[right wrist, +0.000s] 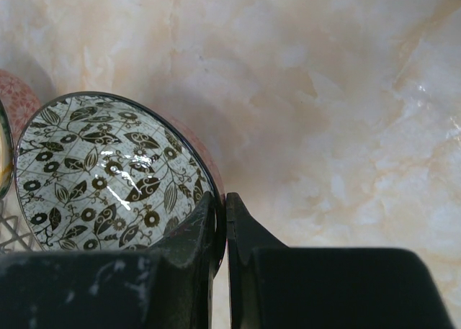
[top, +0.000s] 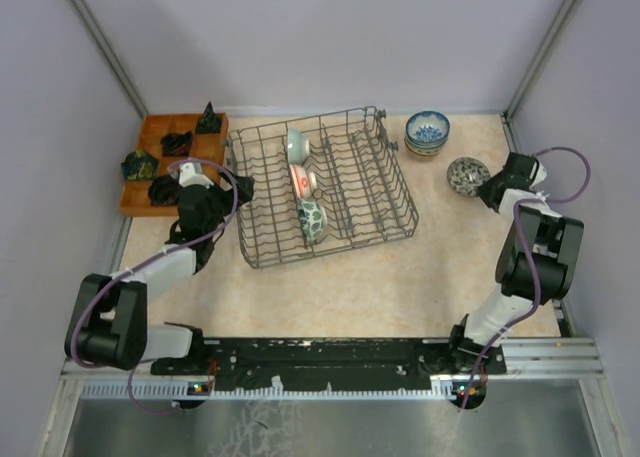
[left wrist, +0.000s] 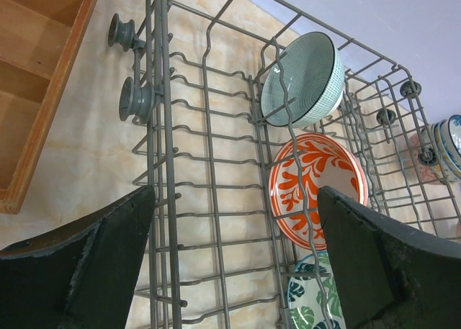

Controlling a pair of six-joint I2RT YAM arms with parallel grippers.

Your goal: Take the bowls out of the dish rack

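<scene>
— Right arm?
— Extended far right of the dish rack (top: pixel 375 177); right claw (right wrist: pixel 220 203) pinched shut on the rim of a leaf-patterned bowl (right wrist: pixel 108 170).
— Left?
— Reaching at the rack's left wall; left claw (left wrist: pixel 234 199) spread wide, empty. Three bowls (top: pixel 303 180) stand inside.

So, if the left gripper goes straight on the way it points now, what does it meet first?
Most likely the dish rack: its wires fill the gap ahead of the open left gripper. The red-and-white bowl stands deeper in, to the right, though depth is unclear.
</scene>
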